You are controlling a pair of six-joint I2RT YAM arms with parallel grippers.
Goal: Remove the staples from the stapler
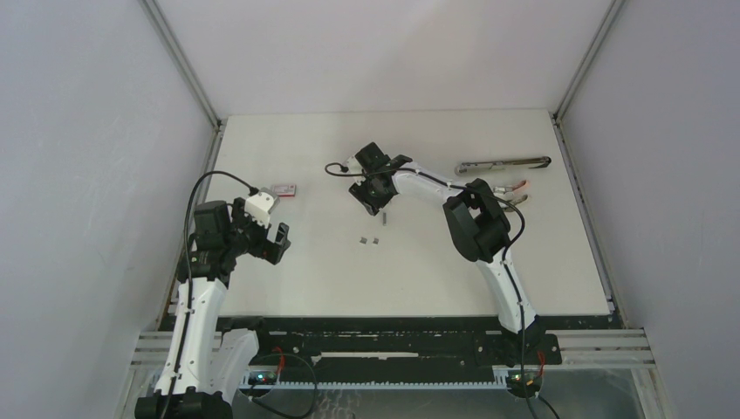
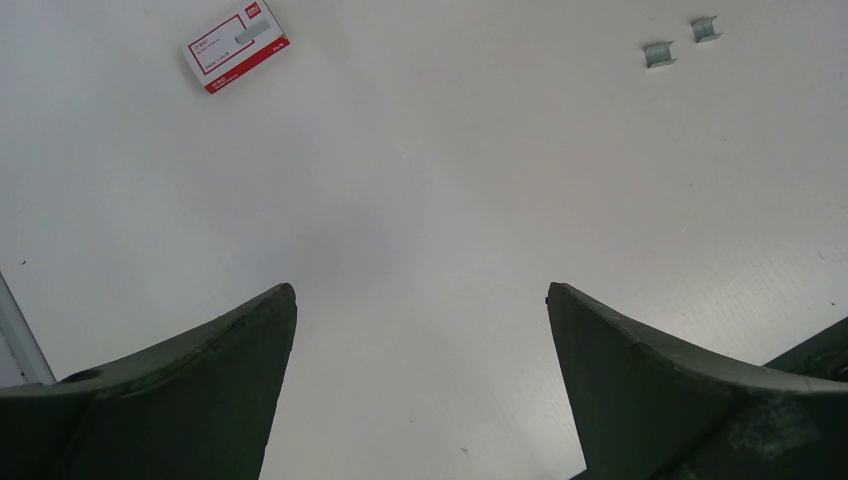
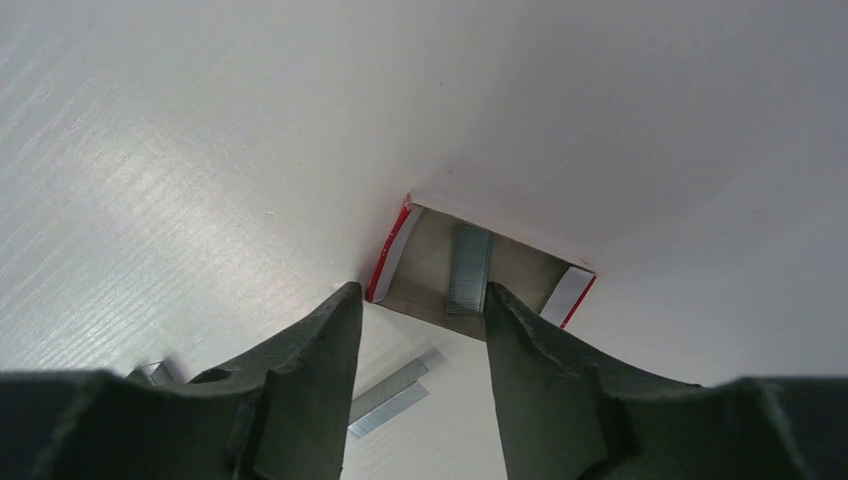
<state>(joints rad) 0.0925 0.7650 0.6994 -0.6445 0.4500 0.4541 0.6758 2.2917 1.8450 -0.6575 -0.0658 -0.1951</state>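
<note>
Left tool (image 2: 421, 290) hangs wide open and empty above the bench (image 2: 420, 180). Loose staples (image 2: 659, 53) lie mid-bench. Beyond them, right tool (image 3: 422, 289) stands half open, gripping nothing, over an open box (image 3: 425, 265) containing a strip (image 3: 470, 270). Stapler (image 1: 502, 164) lies farthest.

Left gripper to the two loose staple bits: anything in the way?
Nothing visible. Only bare table lies between the open left gripper and the two staple bits. The box sits off to the other side, clear of that path.
</note>
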